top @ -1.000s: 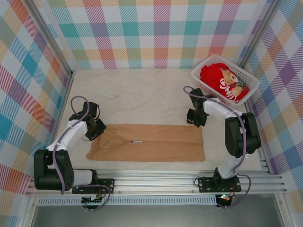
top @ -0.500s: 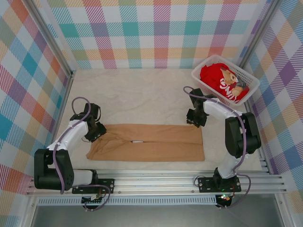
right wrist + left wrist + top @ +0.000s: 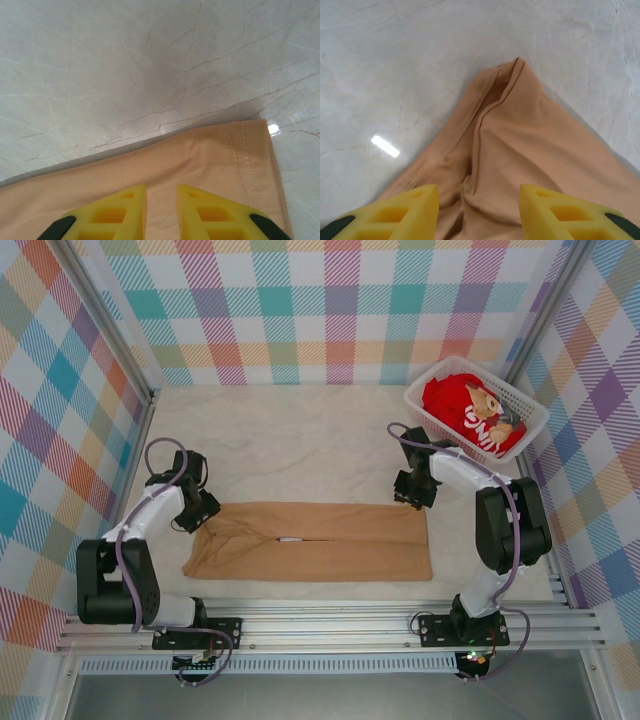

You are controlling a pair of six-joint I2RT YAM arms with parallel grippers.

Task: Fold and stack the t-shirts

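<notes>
Right now the tan t-shirt lies flat on the bench, folded lengthwise, long axis L-to-R btwn my two arms. Left jaws hang wide apart over its rumpled left end, cloth under the gap, nothing gripped. Right jaws are a slit apart over the far right hem corner, also empty. Red t-shirt sits in the white basket, far right.

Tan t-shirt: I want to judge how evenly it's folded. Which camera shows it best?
The top external view: the whole tan t-shirt is in frame, a long folded strip on the table. The left wrist view gives a rumpled, pointed end of it; the right wrist view, a flat corner with hem stitching.
</notes>
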